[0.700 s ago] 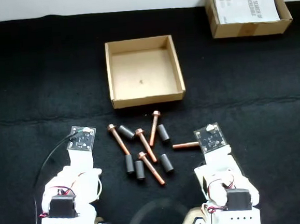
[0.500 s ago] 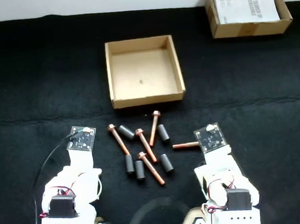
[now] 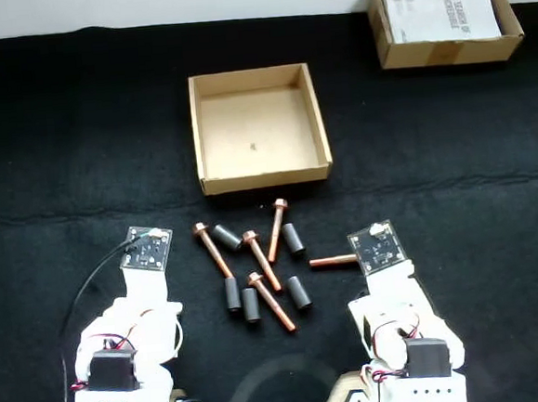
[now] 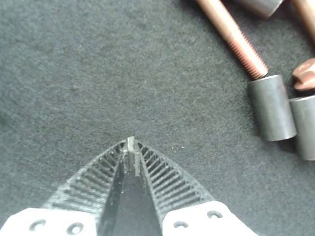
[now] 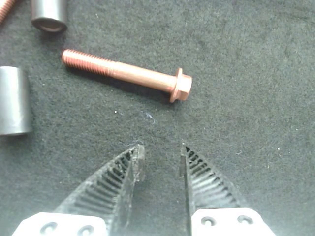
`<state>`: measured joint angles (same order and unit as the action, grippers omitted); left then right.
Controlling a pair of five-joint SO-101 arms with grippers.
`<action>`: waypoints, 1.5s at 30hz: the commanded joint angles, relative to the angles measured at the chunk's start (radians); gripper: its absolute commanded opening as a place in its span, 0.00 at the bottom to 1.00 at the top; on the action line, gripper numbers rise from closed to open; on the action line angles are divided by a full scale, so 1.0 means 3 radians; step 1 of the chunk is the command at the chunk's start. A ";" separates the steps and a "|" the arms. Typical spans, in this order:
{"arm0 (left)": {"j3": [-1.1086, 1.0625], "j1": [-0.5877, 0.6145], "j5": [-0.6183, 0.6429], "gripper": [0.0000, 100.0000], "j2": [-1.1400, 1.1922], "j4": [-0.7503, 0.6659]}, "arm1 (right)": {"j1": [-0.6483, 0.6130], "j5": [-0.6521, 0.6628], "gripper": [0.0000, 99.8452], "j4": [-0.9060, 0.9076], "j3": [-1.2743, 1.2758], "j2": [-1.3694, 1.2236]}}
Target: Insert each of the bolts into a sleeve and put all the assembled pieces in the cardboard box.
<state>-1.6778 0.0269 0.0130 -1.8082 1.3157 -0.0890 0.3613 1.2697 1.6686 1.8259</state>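
Several copper bolts (image 3: 263,261) and dark grey sleeves (image 3: 299,293) lie loose on the black cloth between the two arms, in front of the cardboard box (image 3: 263,181), which holds nothing. My left gripper (image 4: 131,143) is shut with nothing in it, over bare cloth beside a sleeve (image 4: 271,107) and a bolt's threaded end (image 4: 231,37). My right gripper (image 5: 159,149) stands open a short way from a bolt (image 5: 129,75) lying across in front of it; that same bolt (image 3: 332,261) lies just left of the right arm (image 3: 378,247) in the high view.
A second cardboard box (image 3: 443,20) with a printed sheet inside sits at the far right corner. The left arm (image 3: 145,251) rests at the near left. Black cloth covers the whole table, with a fold line running across just in front of the box.
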 commanded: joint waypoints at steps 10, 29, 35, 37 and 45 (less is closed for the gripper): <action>0.0125 0.0023 -0.0015 0.01 -0.0013 -0.0747 | -0.0105 -0.0005 0.11 -0.1025 0.0100 0.0003; 0.0673 0.0340 0.0266 0.13 -0.0008 -0.0338 | -0.0013 -0.0005 0.12 -0.0366 -0.2038 -0.1982; 0.0744 0.0269 0.0266 0.13 -0.0003 -0.0307 | -0.0023 -0.0056 0.12 0.0299 -0.3312 -0.3399; 0.0744 0.0233 0.0266 0.13 0.0064 -0.0271 | -0.0023 -0.0210 0.12 0.0463 -0.3670 -0.3828; 0.1399 0.0212 0.0327 0.13 0.1389 -0.0297 | -0.0448 -0.0532 0.12 0.1005 -0.4851 -0.4897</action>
<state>-1.3924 0.1066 0.0898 -1.5612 1.2267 -0.1734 0.2417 1.5367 0.3475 0.4327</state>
